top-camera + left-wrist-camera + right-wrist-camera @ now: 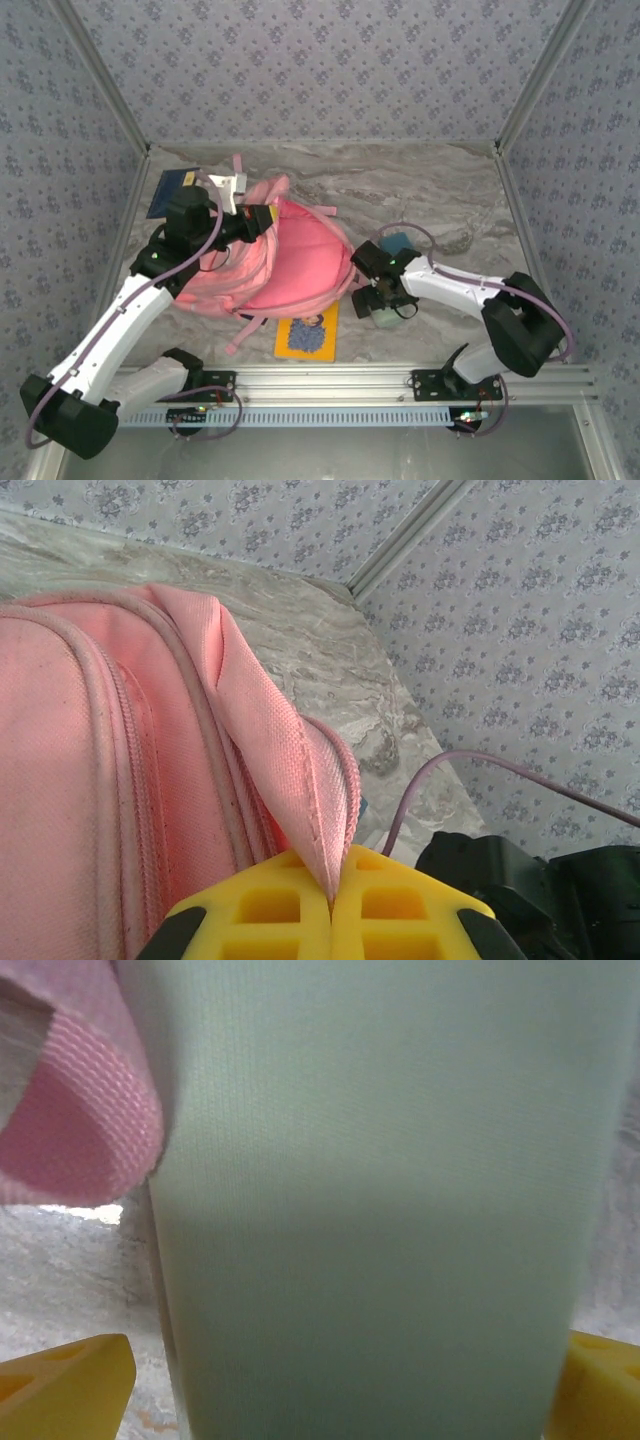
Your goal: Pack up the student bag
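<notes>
The bag [285, 262] lies flat on the surface [430, 190], left of centre, with its straps trailing toward the arms. The left claw [332, 892] is pressed together on a fold of the bag's pink edge, right by the zip line, and holds that flap up and away from the body. That looks to me like the point of the hold. A raised lip gives the bag a mouth, and it steadies the soft thing so it won't slide when something is pushed in.

The right claw [385, 292] sits low at the bag's right edge, around a pale green case [370, 1210]. Its yellow fingers [65, 1385] stand apart on either side of the case, with a slim gap showing at one side. I judge it is straddling the case, not yet squeezing it. A pink strap [85, 1130] loops just beside the case, close enough to snag if the case is dragged across.

The case lies right by the bag, I'd guess to keep the carry short.

A yellow book [308, 337] lies near the front, just below the bag, and a blue book [172, 192] sits at the far left corner. Both look like they are waiting their turn. A small blue thing [401, 242] lies just behind the right wrist, and I cannot tell what it is.
</notes>
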Tool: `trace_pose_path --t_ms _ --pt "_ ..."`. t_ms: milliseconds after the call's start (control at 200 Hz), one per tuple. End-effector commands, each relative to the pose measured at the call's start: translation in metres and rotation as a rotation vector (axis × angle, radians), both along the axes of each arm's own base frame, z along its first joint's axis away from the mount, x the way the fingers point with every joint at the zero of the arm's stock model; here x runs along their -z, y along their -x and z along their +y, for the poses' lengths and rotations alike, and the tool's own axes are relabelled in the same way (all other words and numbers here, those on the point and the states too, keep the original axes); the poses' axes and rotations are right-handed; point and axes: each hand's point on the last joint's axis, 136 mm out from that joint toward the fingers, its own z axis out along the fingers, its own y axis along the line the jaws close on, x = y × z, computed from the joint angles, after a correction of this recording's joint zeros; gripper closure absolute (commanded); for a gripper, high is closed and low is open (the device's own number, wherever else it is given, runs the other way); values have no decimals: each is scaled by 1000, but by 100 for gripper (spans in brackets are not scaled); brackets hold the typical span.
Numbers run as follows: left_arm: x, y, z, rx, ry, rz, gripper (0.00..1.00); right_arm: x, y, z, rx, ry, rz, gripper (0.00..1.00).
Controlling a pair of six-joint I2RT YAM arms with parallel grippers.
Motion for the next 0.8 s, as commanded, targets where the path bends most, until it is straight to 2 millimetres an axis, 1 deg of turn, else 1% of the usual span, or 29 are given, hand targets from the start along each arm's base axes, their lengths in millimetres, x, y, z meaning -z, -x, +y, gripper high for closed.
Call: trace_pose_path --t_ms 0,105,235,300,420,485,560,655,794 --pt "-21 0 3 -17 29 -74 100 11 3 -1 -21 16 27 0" --pt "-21 1 2 -14 28 -74 100 19 4 -4 -22 41 46 0" --pt "-20 0 2 -14 25 -75 100 26 3 -13 15 86 46 5" --pt "-20 0 2 -14 24 -75 100 25 2 -16 35 96 39 10" --pt "-21 0 2 -14 24 -75 100 22 3 -17 60 76 34 18" --pt "-20 -1 2 -14 23 -75 100 19 4 -17 72 62 29 20" --pt "-21 0 1 -11 24 -75 100 11 5 -18 87 51 15 22" --pt "-23 -1 -1 1 26 -72 100 -6 5 -20 108 32 -19 22" --pt "-30 2 -7 37 26 -76 100 -42 5 -32 139 11 -99 23"
